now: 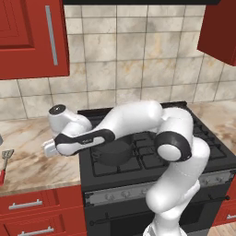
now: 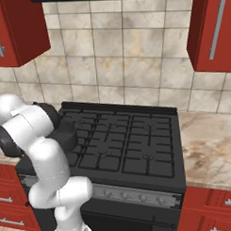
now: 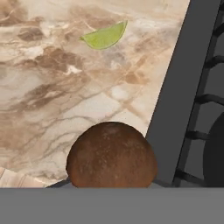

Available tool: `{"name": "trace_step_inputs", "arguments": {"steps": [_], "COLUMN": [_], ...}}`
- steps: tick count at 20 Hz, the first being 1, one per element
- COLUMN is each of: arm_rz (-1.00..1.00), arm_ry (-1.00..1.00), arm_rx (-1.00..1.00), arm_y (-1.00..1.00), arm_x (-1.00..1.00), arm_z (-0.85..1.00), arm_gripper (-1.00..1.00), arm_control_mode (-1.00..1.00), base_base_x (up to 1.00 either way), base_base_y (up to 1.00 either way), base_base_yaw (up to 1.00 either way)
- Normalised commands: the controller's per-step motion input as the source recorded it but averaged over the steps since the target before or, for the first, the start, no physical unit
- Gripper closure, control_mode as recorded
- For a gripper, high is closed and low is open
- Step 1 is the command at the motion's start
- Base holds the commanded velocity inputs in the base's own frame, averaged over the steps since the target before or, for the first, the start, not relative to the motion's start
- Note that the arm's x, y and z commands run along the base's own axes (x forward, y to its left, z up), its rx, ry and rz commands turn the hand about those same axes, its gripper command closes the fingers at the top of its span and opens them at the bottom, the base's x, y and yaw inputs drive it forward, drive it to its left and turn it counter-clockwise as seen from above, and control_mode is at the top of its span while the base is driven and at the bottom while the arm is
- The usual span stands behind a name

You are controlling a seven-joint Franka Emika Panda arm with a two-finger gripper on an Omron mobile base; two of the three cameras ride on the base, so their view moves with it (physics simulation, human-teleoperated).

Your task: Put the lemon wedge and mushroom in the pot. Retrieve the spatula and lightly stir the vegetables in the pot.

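The mushroom has its brown cap right at the bottom of the hand view, where my fingertips stand, and they hide its lower part. My gripper hangs low over the marble counter just left of the stove, shut on the mushroom. The yellow-green lemon wedge lies on the counter beyond it, apart from the hand. The dark grey pot sits on the stove's front left burner, partly behind my forearm, and its side shows as the pot in the right base view. The spatula lies at the counter's far left.
The black stove with raised grates fills the middle; its left edge runs close beside the mushroom. Marble counter stretches left of it and more counter lies to its right. Red cabinets hang above both sides.
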Motion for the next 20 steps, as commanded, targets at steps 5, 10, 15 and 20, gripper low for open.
{"name": "trace_step_inputs", "arguments": {"steps": [5,10,15,20], "arm_rz": [-0.01,-0.07,-0.10,-0.06], "arm_ry": [-0.06,-0.01,0.00,0.11], "arm_rx": [0.00,0.01,0.07,0.15], "arm_y": [-0.78,-0.98,-1.00,-0.71], "arm_x": [-0.44,-0.22,0.12,0.29], "arm_z": [0.51,0.49,0.19,-0.12], "arm_gripper": [1.00,1.00,1.00,1.00], "arm_control_mode": [-1.00,-1.00,-1.00,-1.00], "base_base_x": [0.00,0.00,0.00,0.00], "base_base_y": [0.00,0.00,0.00,0.00], "base_base_yaw": [0.00,0.00,0.00,0.00]}}
